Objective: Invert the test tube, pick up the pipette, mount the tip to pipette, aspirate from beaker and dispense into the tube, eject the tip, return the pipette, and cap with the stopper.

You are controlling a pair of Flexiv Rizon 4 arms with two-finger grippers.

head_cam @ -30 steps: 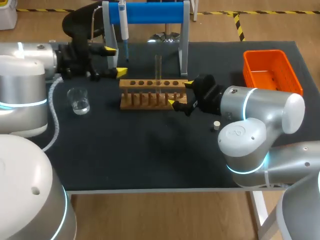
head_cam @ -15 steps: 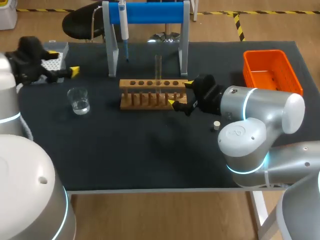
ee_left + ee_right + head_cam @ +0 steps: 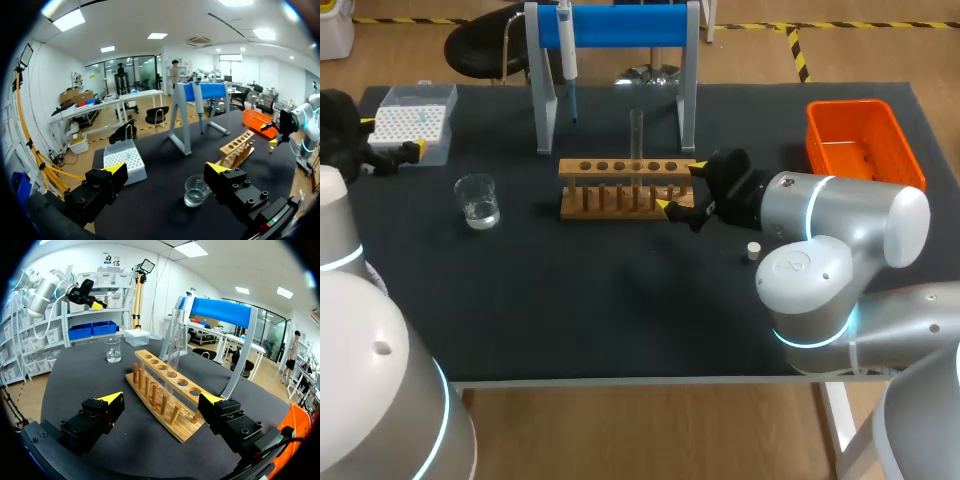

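Tube racked upright, pipette not yet picked up.
Stopper (image 3: 753,250) loose on tabletop by right arm. Right fingers (image 3: 663,206) wide apart, empty, at end of rack (image 3: 620,190); test tube (image 3: 636,135) standing in a rear hole. Beaker (image 3: 478,200) to the rack's left. Left fingers (image 3: 114,168) spread, holding nothing, near tip box (image 3: 412,120). Pipette (image 3: 566,50) hanging on far stand (image 3: 620,22). Risk: low reach toward pipette clipping tall tube, toppling it; nudged rack likewise.

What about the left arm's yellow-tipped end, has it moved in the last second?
Yes. The left gripper, jaws open, pulled back leftward from the wooden rack, past the beaker, to the table's left edge beside the tip box.
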